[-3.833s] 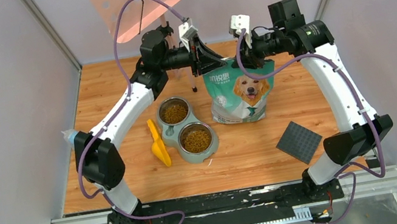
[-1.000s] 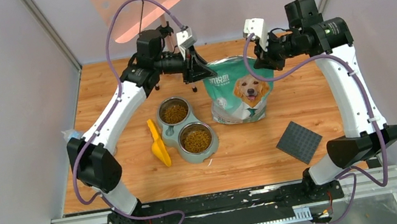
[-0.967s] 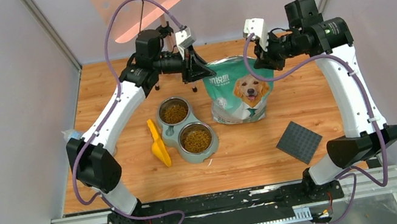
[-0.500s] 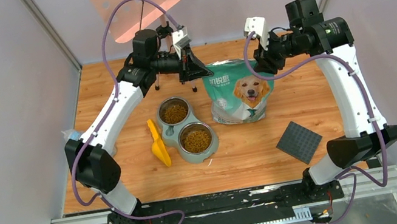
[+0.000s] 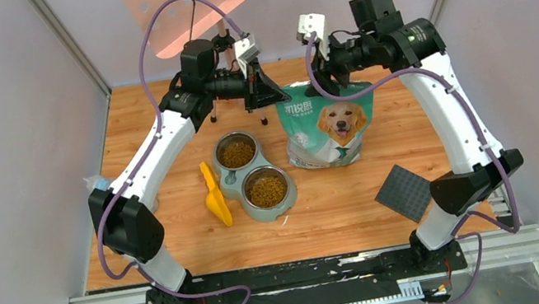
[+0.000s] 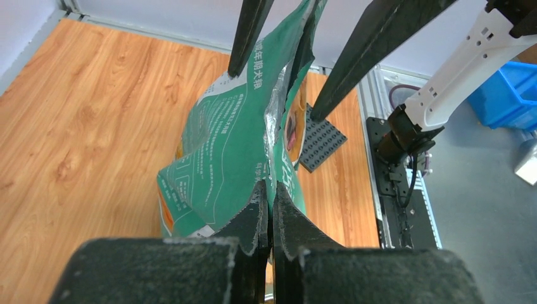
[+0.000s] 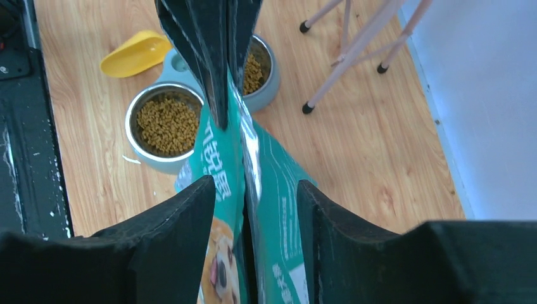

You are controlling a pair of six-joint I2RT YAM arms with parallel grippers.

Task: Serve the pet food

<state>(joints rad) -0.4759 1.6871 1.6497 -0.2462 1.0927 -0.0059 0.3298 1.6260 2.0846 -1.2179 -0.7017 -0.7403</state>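
The wooden tabletop is carrying everything. A teal bag printed with a golden dog is standing upright toward the far side, a little right of centre, with its top edge pulled up into a narrow ridge. The left tool is reaching in from the left and is clenched, its fingers pinching the left end of that top edge. The right tool is coming in from the right with its fingers spread apart, straddling the other end of the ridge; whether they are touching the bag cannot be told.

Just left of the bag, a grey-green twin-bowl feeder is sitting at a slant. A dark studded mat is lying flat near the right, well apart from the bag. A yellow scoop is lying right against the feeder's left side.

The pet food is filling both steel bowls of the feeder, as small brown pellets.
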